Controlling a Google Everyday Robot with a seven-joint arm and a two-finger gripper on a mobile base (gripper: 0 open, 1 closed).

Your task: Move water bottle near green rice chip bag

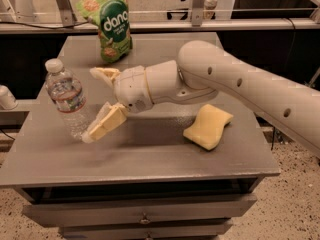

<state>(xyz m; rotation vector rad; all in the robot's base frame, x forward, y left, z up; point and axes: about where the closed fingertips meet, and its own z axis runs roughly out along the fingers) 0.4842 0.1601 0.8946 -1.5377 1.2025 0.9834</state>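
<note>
One water bottle (65,96) stands upright on the grey table (150,159). Just right of the bottle, the gripper (92,104) gapes wide and holds nothing, its lower finger by the bottle's base. Behind the bottle and to its right stands the green rice chip bag (111,24). Well right of the bottle lies a yellow sponge (208,126).

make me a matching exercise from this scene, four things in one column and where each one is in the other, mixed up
Things:
1. water bottle
2. green rice chip bag
3. yellow sponge
4. gripper

Places:
A. lying on the picture's right part of the table
B. open, just beside the water bottle, above the table's middle-left
C. standing upright at the picture's left
D. standing at the back edge

Pairs: 1-C, 2-D, 3-A, 4-B
</note>
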